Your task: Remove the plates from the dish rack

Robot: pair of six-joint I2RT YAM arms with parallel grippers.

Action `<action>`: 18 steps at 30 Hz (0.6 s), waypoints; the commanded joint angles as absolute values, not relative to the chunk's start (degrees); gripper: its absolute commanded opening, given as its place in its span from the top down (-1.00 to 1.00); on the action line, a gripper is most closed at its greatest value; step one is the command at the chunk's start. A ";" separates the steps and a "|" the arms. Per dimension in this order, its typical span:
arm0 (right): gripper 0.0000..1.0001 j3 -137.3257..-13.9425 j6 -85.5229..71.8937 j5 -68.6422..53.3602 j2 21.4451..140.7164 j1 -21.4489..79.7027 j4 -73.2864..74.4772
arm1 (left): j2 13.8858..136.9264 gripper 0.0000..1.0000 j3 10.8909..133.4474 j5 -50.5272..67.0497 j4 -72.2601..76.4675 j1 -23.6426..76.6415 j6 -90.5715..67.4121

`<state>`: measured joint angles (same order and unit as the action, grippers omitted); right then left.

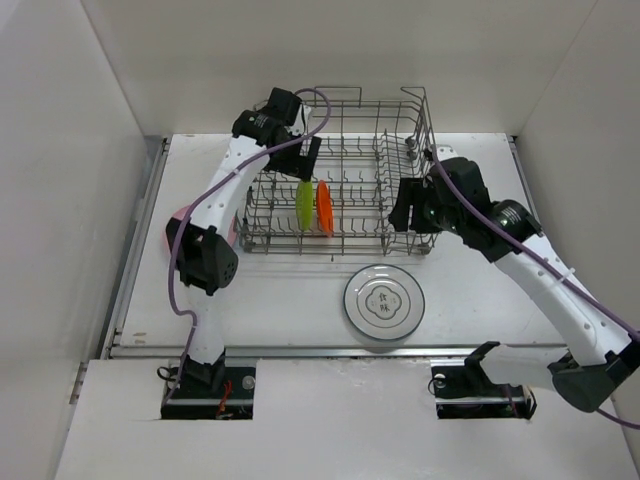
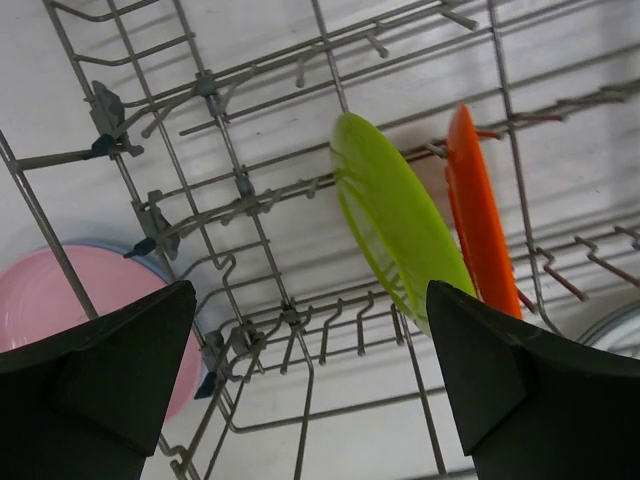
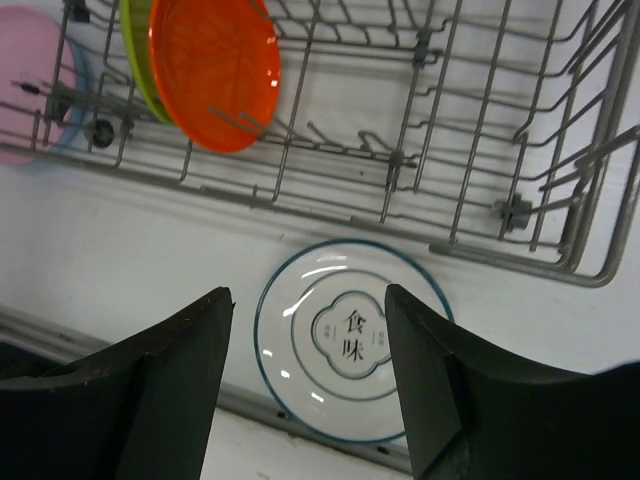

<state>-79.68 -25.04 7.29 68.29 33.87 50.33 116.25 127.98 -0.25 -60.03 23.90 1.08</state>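
Your right fingers (image 3: 160, 390) fill the bottom of the right wrist view, parted to a middling gap with nothing gripped between them. Through that gap you look down on a white plate (image 3: 350, 340) with a grey-blue rim and a printed centre. It lies flat on the desk (image 1: 280, 300), just in front of the dish rack (image 1: 350, 242). The right fingers hang above the right part of the rack without touching it. In the top view they sit at the rack's near right corner.

Your left fingers (image 2: 100, 390) are spread wide and hold nothing. They hover over the far left part of the rack, pointing down into the wires.

2 plates are in the rack: a lime green plate (image 2: 395, 220) and an orange plate (image 3: 215, 70). Both stand on edge between the tines near the middle of the near side. They are very close together, with the green one left of the orange one in the top view. You cannot tell from these views whether they touch.

Outside the rack, a pink plate (image 2: 50, 295) lies flat on the desk at the rack's left end, largely hidden under your left arm in the top view. A blue rim shows beneath its edge, so it rests on a blue plate (image 2: 100, 243). The rack itself stands toward the far side of the desk.
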 commanded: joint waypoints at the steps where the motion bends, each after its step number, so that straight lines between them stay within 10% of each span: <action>1: -0.36 -82.18 -22.41 13.61 69.61 34.28 47.81 | 115.14 -1.00 129.47 -7.47 -55.47 23.82 -2.45; 18: -0.36 -84.98 -22.76 31.55 78.49 28.48 47.64 | 116.19 -1.00 129.64 -1.67 -52.20 24.87 -2.99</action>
<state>-82.37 -22.63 27.00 77.30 30.94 49.50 118.28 127.98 -3.42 -52.25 24.05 -2.66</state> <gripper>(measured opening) 0.679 0.997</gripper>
